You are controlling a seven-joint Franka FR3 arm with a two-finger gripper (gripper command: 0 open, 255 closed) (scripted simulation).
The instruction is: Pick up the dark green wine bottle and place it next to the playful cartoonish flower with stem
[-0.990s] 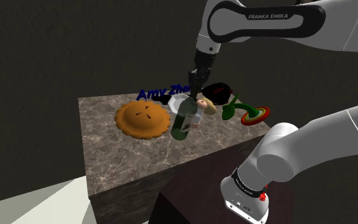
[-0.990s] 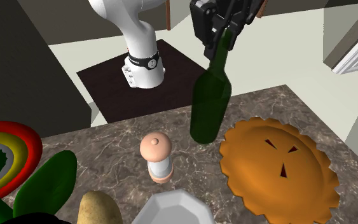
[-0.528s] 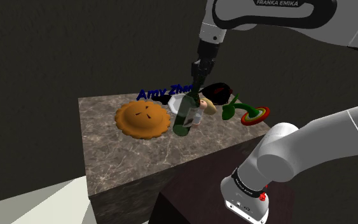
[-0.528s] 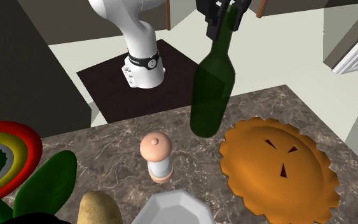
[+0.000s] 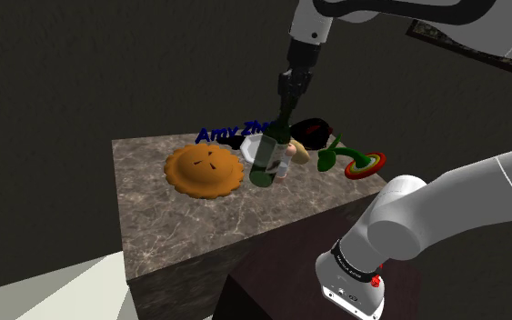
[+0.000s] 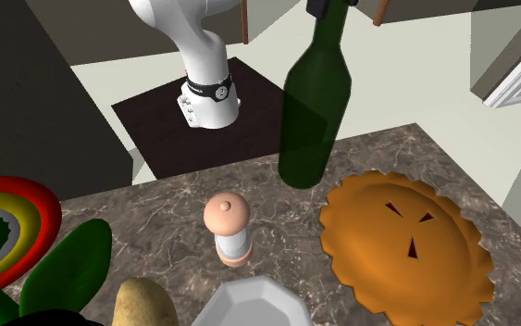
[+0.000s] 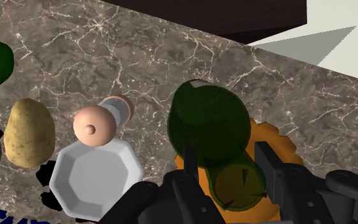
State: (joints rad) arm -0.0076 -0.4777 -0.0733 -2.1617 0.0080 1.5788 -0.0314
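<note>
The dark green wine bottle (image 5: 268, 159) (image 6: 313, 102) (image 7: 210, 124) hangs upright above the marble counter (image 5: 154, 218), clear of its top. My gripper (image 5: 284, 116) (image 7: 231, 168) is shut on the bottle's neck, one black finger on either side. The cartoonish flower, with a green stem (image 5: 334, 155) (image 6: 64, 269) and a red, yellow and green ringed head (image 5: 366, 165) (image 6: 8, 222), lies at the counter's end toward the shoulder view's right, a short way from the bottle.
An orange pie (image 5: 204, 170) (image 6: 406, 245) (image 7: 279, 146) lies beside the bottle. A pink-topped shaker (image 6: 227, 227) (image 7: 98, 124), a potato (image 6: 145, 306) (image 7: 26, 130), a white octagonal dish (image 7: 98, 175) and a black item (image 5: 310, 132) crowd the space between bottle and flower.
The gripper has risen with the bottle, lifting its base off the counter and higher in both exterior views. The other things have stayed put.
</note>
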